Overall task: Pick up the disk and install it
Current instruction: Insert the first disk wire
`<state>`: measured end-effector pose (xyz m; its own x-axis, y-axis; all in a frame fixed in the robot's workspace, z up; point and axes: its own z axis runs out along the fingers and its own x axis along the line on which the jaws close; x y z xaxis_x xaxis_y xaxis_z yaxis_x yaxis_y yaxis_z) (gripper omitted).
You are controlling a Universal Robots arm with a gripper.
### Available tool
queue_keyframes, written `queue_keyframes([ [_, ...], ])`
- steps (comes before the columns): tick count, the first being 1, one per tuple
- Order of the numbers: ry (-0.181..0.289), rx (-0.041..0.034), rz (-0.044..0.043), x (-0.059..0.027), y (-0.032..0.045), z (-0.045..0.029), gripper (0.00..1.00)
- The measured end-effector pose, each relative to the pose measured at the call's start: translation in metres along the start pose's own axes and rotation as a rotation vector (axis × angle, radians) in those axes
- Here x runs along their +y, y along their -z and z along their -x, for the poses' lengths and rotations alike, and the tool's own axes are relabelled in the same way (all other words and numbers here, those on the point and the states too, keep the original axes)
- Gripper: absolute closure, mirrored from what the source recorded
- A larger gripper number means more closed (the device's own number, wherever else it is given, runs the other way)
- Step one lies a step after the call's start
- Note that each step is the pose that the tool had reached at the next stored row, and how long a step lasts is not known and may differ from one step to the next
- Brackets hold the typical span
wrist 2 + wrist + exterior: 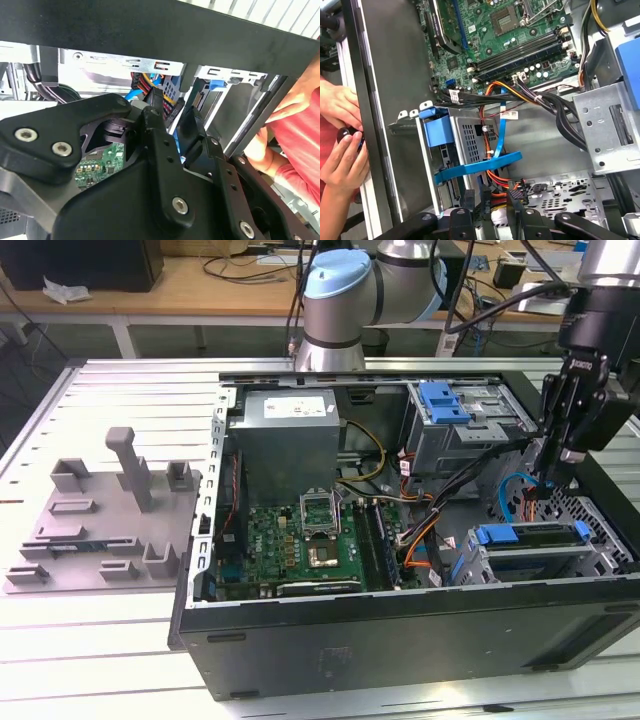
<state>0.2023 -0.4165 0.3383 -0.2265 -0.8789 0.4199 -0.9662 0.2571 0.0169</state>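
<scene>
**A:** Where does the disk lie, seen from the gripper?

**B:** In the exterior view the disk [530, 536] is in the lower right of the frame. It sits inside the drive cage [540, 570] of the open computer case [400, 640], and its blue carrier faces upward. The gripper [548, 480] hangs just behind it, near the right half. So the disk is on the near side of the fingertips and a little toward the lower left of the frame.

**A:** And how does its long axis run?

**B:** Nearly left to right in that frame, along the near wall of the case. The fingers point down at the cables behind it.

**A:** Does the gripper hold something?

**B:** I think no. In the first wrist view the gripper [491, 200] is at the bottom centre, and its two fingers stand a little apart. Between them I see only orange and yellow cables [495, 180] farther away. The second wrist view agrees with this: the gripper [170, 117] has a gap, and nothing is clamped there.

**A:** So the disk looks seated?

**B:** By my judgement yes, it lies level in the cage. How deep it sits I cannot tell. A hand [340, 107] rests outside the case wall, at the left edge.
</scene>
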Motion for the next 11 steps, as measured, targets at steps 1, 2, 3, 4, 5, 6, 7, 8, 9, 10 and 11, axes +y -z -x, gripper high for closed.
queue_keyframes([
  [1,0.0,0.0002,0.0,0.0,-0.0002,0.0001,0.61],
  [2,0.0,0.0007,-0.0002,0.0,-0.0003,0.0002,0.61],
  [3,0.0,0.0009,-0.0002,0.0,-0.0006,0.0003,0.61],
  [4,0.0,0.0017,-0.0004,0.0,-0.0009,0.0004,0.63],
  [5,0.0,0.0023,-0.0005,0.0,-0.001,0.0005,0.76],
  [6,0.0,0.003,-0.0007,0.0,-0.0012,0.0005,0.76],
  [7,-0.001,0.0043,-0.001,0.0,-0.0013,0.0006,0.82],
  [8,-0.001,0.0055,-0.0013,0.0,-0.0015,0.0007,0.84],
  [9,-0.001,0.0059,-0.0014,0.0,-0.0015,0.0007,0.84],
  [10,-0.001,0.0066,-0.0015,0.0,-0.0016,0.0007,0.84],
  [11,-0.001,0.0072,-0.0017,0.0,-0.0015,0.0007,0.84],
])
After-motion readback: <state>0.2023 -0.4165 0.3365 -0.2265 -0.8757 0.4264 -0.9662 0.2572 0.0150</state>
